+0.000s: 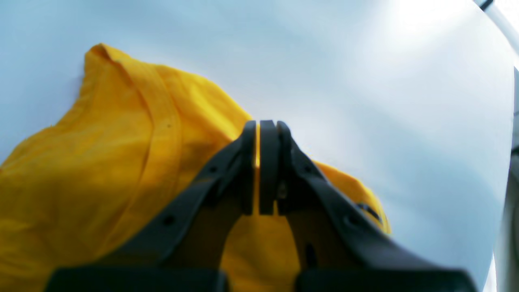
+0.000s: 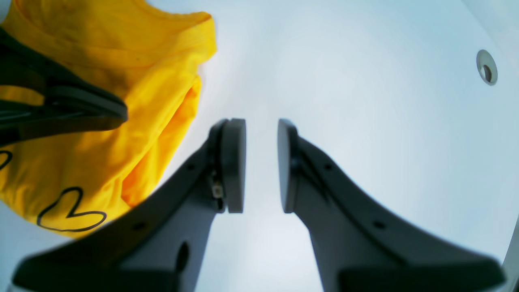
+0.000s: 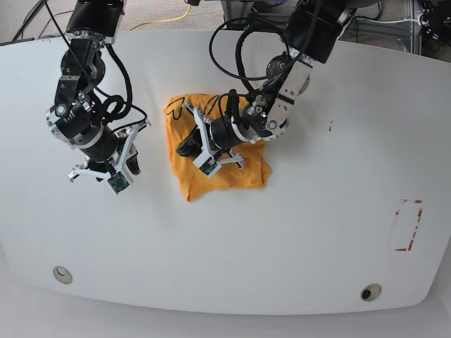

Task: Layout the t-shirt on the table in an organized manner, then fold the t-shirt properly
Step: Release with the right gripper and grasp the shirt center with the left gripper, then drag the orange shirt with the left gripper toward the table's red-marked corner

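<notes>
The orange-yellow t-shirt [image 3: 232, 165] lies bunched in a rough square on the white table [image 3: 282, 232], behind its middle. My left gripper [image 3: 187, 146] is moving in the air over the shirt's left part. In the left wrist view that gripper [image 1: 258, 125] is shut, with a thin strip of the t-shirt [image 1: 101, 162] pinched between its pads. My right gripper [image 3: 132, 160] hovers over bare table to the left of the shirt. Its jaws [image 2: 261, 121] stand a little apart with nothing between them. The t-shirt [image 2: 121, 81] with its black line drawing [image 2: 71, 215] shows at the left of the right wrist view.
A red-tape rectangle [image 3: 409, 225] marks the table's right side. Round grommets sit near the front edge at left [image 3: 62, 274] and right [image 3: 370, 292]. Small dark specks [image 3: 329, 128] lie right of the shirt. Cables and floor show behind the table.
</notes>
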Tool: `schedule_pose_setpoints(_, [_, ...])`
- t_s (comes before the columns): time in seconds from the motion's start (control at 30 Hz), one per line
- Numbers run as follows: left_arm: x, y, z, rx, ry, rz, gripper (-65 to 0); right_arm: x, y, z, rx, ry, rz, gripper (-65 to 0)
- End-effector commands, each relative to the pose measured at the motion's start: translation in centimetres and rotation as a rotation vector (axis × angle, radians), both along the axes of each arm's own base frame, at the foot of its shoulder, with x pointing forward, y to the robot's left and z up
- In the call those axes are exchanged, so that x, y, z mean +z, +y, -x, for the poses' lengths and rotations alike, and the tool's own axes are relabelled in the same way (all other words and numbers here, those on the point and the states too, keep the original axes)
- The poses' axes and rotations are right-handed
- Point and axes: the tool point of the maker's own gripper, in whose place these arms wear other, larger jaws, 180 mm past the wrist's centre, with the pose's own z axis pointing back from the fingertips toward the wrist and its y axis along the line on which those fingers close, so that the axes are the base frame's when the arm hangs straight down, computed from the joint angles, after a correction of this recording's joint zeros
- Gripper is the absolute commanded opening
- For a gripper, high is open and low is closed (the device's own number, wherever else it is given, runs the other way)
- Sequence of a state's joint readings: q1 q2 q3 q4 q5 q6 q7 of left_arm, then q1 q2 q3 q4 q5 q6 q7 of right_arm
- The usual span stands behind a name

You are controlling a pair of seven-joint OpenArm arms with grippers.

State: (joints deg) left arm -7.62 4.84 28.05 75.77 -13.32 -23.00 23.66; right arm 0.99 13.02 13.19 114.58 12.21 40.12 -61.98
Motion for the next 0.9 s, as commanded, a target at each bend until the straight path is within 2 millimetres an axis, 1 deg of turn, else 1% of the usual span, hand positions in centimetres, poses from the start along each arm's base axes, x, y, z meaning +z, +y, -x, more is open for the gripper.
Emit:
schedule_pose_setpoints(0.0, [-0.1, -0.5, -0.3, 0.014, 0.002, 0.022, -65.0, 1.3, -0.1, -0.6, 0.003, -0.048, -0.001, -52.6])
schedule_pose_setpoints(0.07, [-1.1, -0.4, -0.2, 0.018, 0.020, 0.012, -65.0, 1.3, -0.1, -0.6, 0.003, -0.047, -0.001, -52.6])
schedule_pose_setpoints(0.13, [-1.9, 0.4, -0.2, 0.025, 0.034, -0.007, -65.0, 1.3, -0.1, -0.6, 0.003, -0.047, -0.001, -52.6])
schedule_pose_setpoints(0.3, [-3.7, 3.9, -0.6, 0.061, 0.048, -0.066, -65.0, 1.3, -0.1, -0.6, 0.003, -0.047, -0.001, -52.6])
schedule_pose_setpoints(0.33, [-4.0, 4.9, -0.8, 0.073, 0.048, -0.080, -65.0, 1.3, -0.2, -0.6, 0.002, -0.047, -0.001, -52.6])
schedule_pose_setpoints(0.4, [-4.0, 6.6, -1.4, 0.093, 0.035, -0.099, -65.0, 1.4, -0.5, -0.6, -0.010, -0.050, -0.003, -52.6])
schedule_pose_setpoints(0.47, [-4.5, 8.4, -1.3, 0.112, 0.039, -0.125, -65.0, 1.5, -0.9, -0.6, -0.022, -0.053, -0.010, -52.6])
schedule_pose_setpoints(0.57, [-4.7, 11.2, -1.3, 0.148, 0.033, -0.149, -65.0, 1.5, -1.2, -0.6, -0.034, -0.054, -0.011, -52.6])
schedule_pose_setpoints(0.6, [-4.5, 12.5, -1.4, 0.161, 0.025, -0.157, -65.0, 1.5, -1.2, -0.5, -0.034, -0.053, -0.013, -52.6])
schedule_pose_setpoints(0.77, [-4.1, 17.0, -0.9, 0.155, 0.022, -0.184, -65.0, 1.0, -1.2, -0.1, -0.034, -0.039, -0.012, -52.6])
schedule_pose_setpoints(0.8, [-3.9, 18.3, -1.0, 0.157, 0.021, -0.201, -65.0, 0.9, -1.1, -0.1, -0.033, -0.036, -0.012, -52.6])
schedule_pose_setpoints(0.87, [-3.5, 20.1, -1.2, 0.163, 0.020, -0.223, -65.0, 0.9, -1.1, 0.0, -0.032, -0.034, -0.013, -52.6])
